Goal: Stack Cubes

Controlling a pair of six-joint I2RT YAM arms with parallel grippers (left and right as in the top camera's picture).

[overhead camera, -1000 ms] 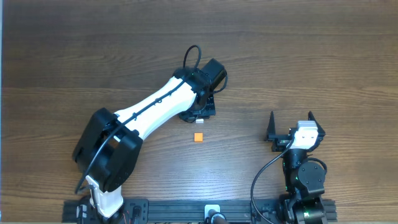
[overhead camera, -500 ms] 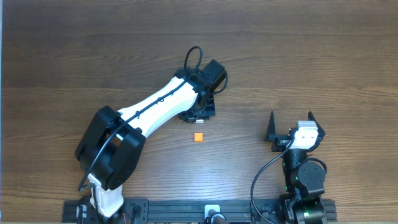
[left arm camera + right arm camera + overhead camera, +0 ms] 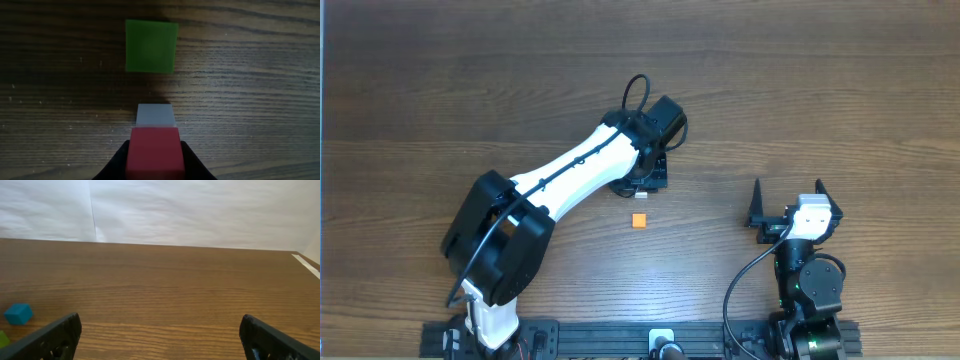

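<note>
While your left gripper (image 3: 154, 165) clamps the red cube (image 3: 154, 147), a grey cube (image 3: 155, 115) lies between it and the green cube (image 3: 150, 45). Stacking looks under way: next, centre red over its base, then release. Your right gripper (image 3: 159, 337) rests open, well apart from green.

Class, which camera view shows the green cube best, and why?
The left wrist view: the green cube lies whole, seen from above. The right wrist view catches what is probably a sliver of it at its edge; in the top view the left arm covers it.
</note>
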